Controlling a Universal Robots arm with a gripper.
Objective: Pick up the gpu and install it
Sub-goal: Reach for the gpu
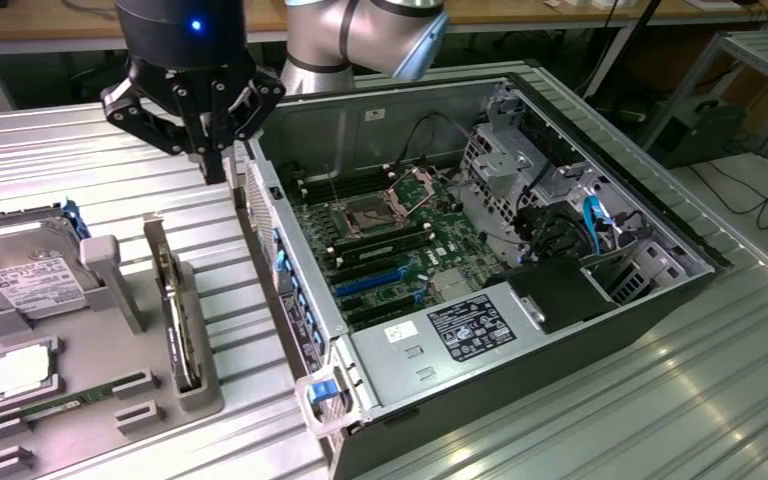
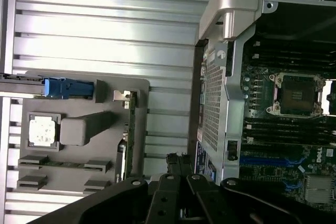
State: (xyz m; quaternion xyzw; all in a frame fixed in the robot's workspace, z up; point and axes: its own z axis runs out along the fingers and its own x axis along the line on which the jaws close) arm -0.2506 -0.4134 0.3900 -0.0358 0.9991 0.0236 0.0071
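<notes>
The gpu (image 1: pixel 177 318) is a thin dark card standing on edge in a slot of the grey holder (image 1: pixel 211 395) on the table, at the exterior view's left of the open computer case (image 1: pixel 598 300). It shows again edge-on in the wrist view as the gpu (image 2: pixel 130 129). My gripper (image 1: pixel 213 168) hangs shut and empty above the table, beyond the far end of the card and close to the case's rear wall. Its dark linkage and the gripper (image 2: pixel 176 162) tips sit beside the case's perforated panel (image 2: pixel 212 103). The motherboard (image 1: pixel 384 240) lies exposed with blue slots (image 1: pixel 368 285).
On the holder there are also a silver hard drive (image 1: pixel 21 275) in a blue-trimmed caddy, a square processor (image 1: pixel 21 372) and a slim green memory stick (image 1: pixel 53 408). The case holds a power supply (image 1: pixel 471 325) and cables (image 1: pixel 595 225). The table is ribbed metal (image 1: pixel 651 400).
</notes>
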